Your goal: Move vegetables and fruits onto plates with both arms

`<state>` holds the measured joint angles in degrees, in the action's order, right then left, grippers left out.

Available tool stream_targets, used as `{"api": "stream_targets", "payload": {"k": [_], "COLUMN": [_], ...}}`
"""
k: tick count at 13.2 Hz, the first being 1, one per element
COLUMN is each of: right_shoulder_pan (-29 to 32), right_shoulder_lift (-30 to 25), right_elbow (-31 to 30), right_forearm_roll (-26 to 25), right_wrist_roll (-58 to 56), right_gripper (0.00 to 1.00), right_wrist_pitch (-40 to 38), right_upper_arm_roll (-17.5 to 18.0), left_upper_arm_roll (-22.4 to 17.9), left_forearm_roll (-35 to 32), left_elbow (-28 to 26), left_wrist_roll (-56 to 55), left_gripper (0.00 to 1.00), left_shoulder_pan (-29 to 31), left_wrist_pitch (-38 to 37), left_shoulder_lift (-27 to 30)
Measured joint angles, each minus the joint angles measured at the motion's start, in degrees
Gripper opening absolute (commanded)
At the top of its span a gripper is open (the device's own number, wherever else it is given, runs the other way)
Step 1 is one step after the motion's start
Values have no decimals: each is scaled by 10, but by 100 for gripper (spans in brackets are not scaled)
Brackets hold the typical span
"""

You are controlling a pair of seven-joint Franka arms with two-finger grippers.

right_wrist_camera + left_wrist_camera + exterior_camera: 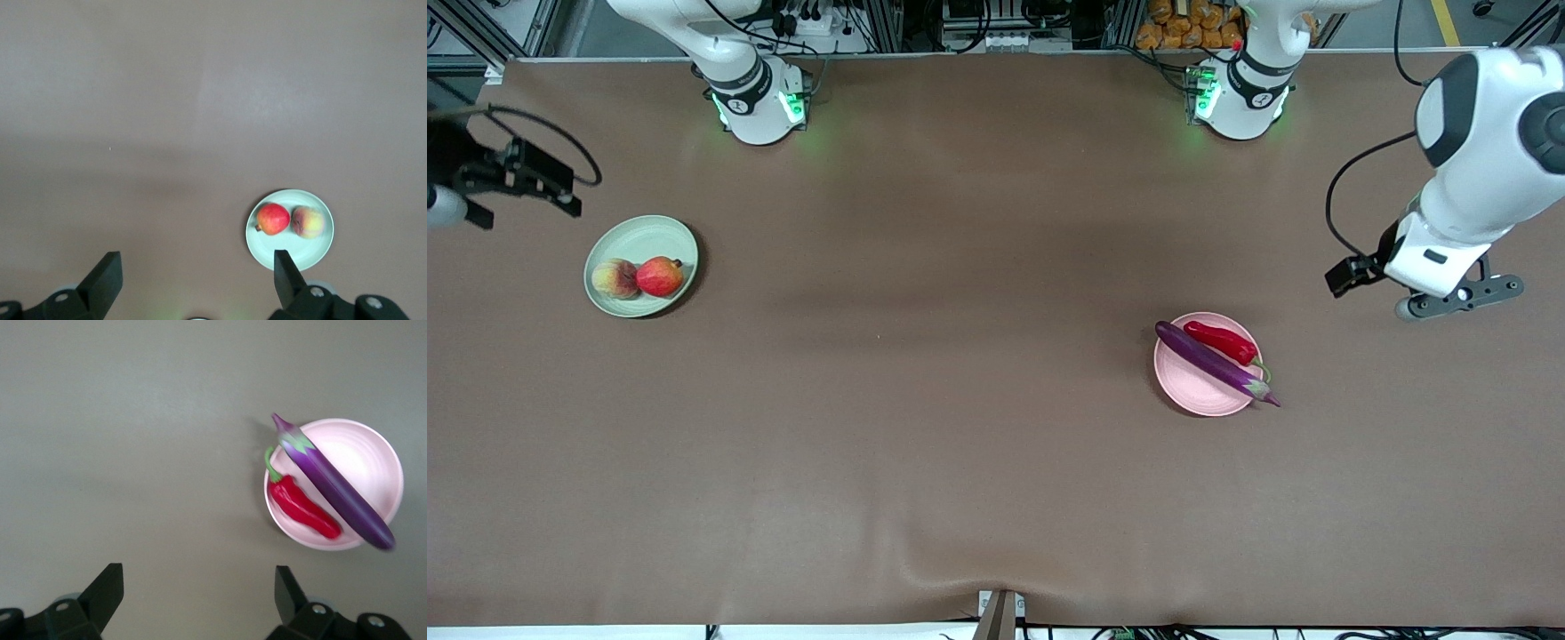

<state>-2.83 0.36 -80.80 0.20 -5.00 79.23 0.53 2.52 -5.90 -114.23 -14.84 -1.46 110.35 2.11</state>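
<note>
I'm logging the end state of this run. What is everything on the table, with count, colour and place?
plates: 2; green plate toward the right arm's end, pink plate toward the left arm's end
pomegranate: 1, red, on green plate
peach: 1, yellow-pink, beside pomegranate
eggplant: 1, purple, across pink plate
chili pepper: 1, red, beside eggplant
table: 1, brown
left gripper: open, near pink plate
right gripper: open, near green plate
</note>
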Motion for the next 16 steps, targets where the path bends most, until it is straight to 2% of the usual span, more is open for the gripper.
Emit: {"api": "stream_targets", "payload": {"k": [2, 5, 9, 12, 16], "right_shoulder_pan": [2, 9, 15, 25, 36], "right_shoulder_lift": [-27, -27, -21, -21, -21], "right_elbow": [-39, -71, -51, -40, -39], "right_forearm_roll": [-1, -1, -2, -2, -2], "right_wrist_roll": [2, 1, 1, 1, 1], "right_gripper": [100, 100, 100, 100, 100], "right_wrist_pitch": [6, 39, 52, 26, 23], "right_upper_arm_roll": [-5, -16, -18, -18, -18], "left_upper_arm_roll": [-2, -3, 13, 26, 38], "left_forearm_roll": [17, 28, 36, 36, 36], "left_elbow": [35, 99, 178, 230, 266], "left_wrist_roll": [39, 50, 61, 110, 136], "left_gripper": [100, 100, 100, 100, 100], "left_shoulder_pan": [3, 5, 5, 5, 23], "left_wrist_pitch": [-47, -123, -218, -288, -318], "left_shoulder_lift": [5, 6, 5, -13, -25]}}
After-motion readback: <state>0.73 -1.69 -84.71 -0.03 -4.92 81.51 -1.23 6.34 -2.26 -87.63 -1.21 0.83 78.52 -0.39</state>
